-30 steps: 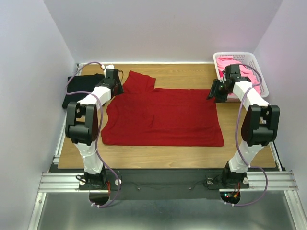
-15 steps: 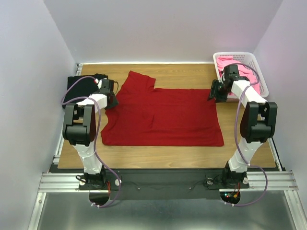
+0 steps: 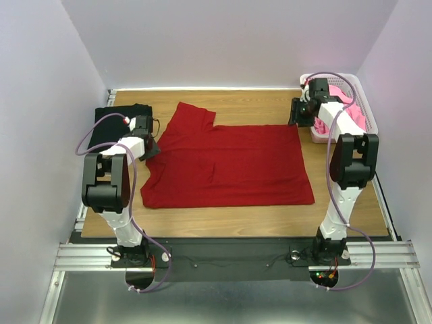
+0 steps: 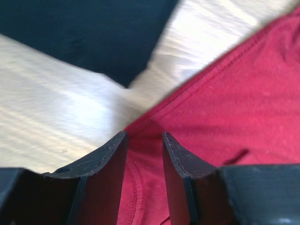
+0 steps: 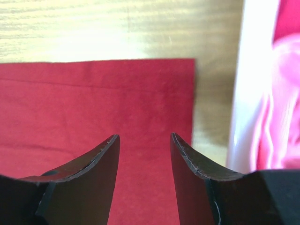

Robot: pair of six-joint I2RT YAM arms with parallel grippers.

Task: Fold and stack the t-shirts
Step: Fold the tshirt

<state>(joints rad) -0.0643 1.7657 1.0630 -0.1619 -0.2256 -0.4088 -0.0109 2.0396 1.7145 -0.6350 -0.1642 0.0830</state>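
Just under left gripper, edge of dark red t-shirt.

The dark red t-shirt is one plain shade all over, with no print, and the stitched seam seen from the left wrist is the same red. The black t-shirt is plain too. The pink t-shirts are a bright, hot pink against the white basket. The table is light brown wood with a fine streaked grain. The left claw and the right claw are matt black. The left arm and the right arm have white shells and black joints, with pale purple cables along them. The walls are pale lilac.
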